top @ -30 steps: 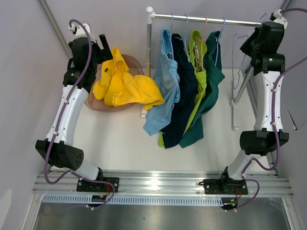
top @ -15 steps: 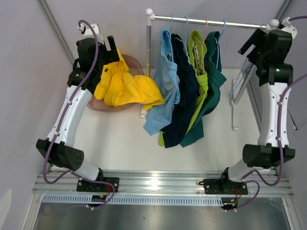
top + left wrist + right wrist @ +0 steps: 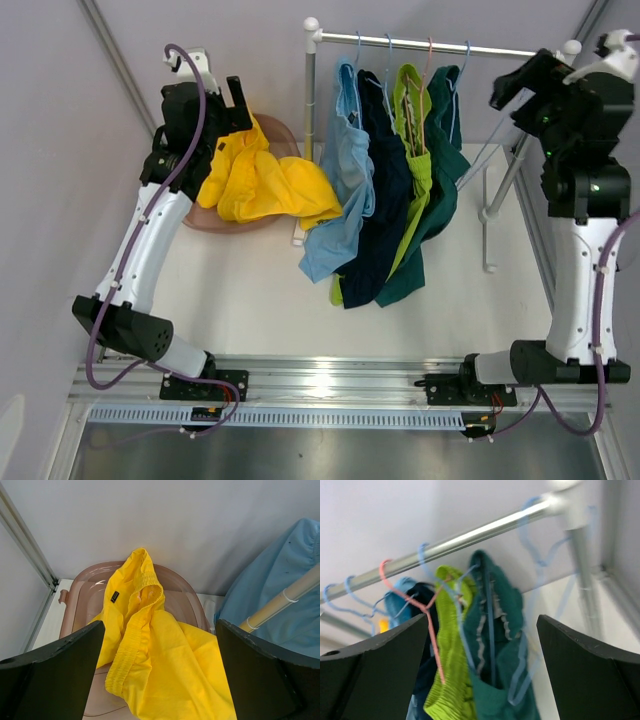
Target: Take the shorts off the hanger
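Note:
Four shorts hang on hangers from the metal rail: light blue, navy, lime green and dark teal. The yellow shorts lie heaped in a brown tub. Open and holding nothing, my left gripper hovers above the yellow shorts. My right gripper is open and high by the rail's right end. It faces the dark teal shorts and the lime green ones, touching neither. An empty blue hanger hangs blurred beside them.
The rack's white post stands between the tub and the hanging shorts, and its right leg slants down to the table. A pink hanger carries the lime green pair. Grey walls close in at the back and both sides.
My right gripper has opened and its arm has risen, shifting right but still facing the hanging shorts. My left gripper has shifted slightly right above the tub.

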You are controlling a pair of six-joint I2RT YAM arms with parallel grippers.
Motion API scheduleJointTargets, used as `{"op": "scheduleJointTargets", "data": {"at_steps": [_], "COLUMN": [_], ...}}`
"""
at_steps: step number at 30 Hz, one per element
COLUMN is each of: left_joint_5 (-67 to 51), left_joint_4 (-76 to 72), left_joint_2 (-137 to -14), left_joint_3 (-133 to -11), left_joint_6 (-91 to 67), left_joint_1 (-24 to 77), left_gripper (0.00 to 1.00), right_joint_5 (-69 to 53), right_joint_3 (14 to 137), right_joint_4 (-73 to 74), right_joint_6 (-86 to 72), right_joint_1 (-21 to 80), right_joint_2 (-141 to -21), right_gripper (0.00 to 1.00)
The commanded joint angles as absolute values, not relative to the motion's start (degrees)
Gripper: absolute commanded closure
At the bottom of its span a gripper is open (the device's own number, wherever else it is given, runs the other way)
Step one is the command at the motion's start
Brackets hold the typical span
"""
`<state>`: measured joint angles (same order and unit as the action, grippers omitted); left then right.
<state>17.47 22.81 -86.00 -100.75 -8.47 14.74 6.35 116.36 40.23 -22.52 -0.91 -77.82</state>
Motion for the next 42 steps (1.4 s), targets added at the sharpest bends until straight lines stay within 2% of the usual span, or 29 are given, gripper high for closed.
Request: {"op": "scheduleJointTargets", "data": {"at_steps": [1,11,14,17,23,29,30,32,36,39,42], "left_joint_5": [16.3,16.0,15.7,15.6,15.4,14.7,14.4,11.7,6.8,6.1,0.9], "left_joint_4": [19.9,18.8,18.6,18.5,18.5,18.7,18.8,19.2,21.3,20.9,21.4], "left_joint_2": [-82.7,-82.0,-82.0,-82.3,-82.7,-82.9,-82.9,-82.9,-82.4,-81.2,-80.0], "left_joint_3": [-99.4,-98.3,-98.1,-98.0,-98.0,-97.9,-98.1,-99.1,-101.9,-102.3,-102.6], "left_joint_6": [-6.8,-5.2,-5.3,-5.5,-5.7,-6.1,-6.2,-6.5,-4.1,1.6,0.5], "left_joint_1": [15.6,15.7,15.7,15.7,15.7,15.7,15.7,15.8,19.4,26.4,31.2], "left_gripper": [0.01,0.01,0.01,0.01,0.01,0.01,0.01,0.01,0.01,0.01,0.01], "right_joint_5": [1.8,3.8,4.1,4.3,4.1,3.5,3.3,3.6,4.1,5.8,5.8], "right_joint_3": [115.7,116.1,115.8,115.4,113.8,113.0,113.1,113.3,115.1,119.5,124.4], "right_joint_4": [37.2,35.0,34.3,33.8,33.0,33.0,33.0,33.0,32.9,34.0,36.6], "right_joint_6": [-23.5,-23.1,-23.1,-23.0,-22.9,-22.6,-22.5,-22.8,-22.2,-21.1,-20.8], "right_joint_1": [3.1,7.0,7.0,7.0,7.0,6.9,6.9,6.9,6.9,6.5,5.5], "right_joint_2": [-83.2,-90.9,-92.0,-93.4,-94.7,-95.0,-95.0,-94.9,-93.3,-91.8,-91.3], "right_gripper": [0.05,0.11,0.16,0.28,0.62,0.68,0.84,1.0,1.0,1.0,1.0]}}
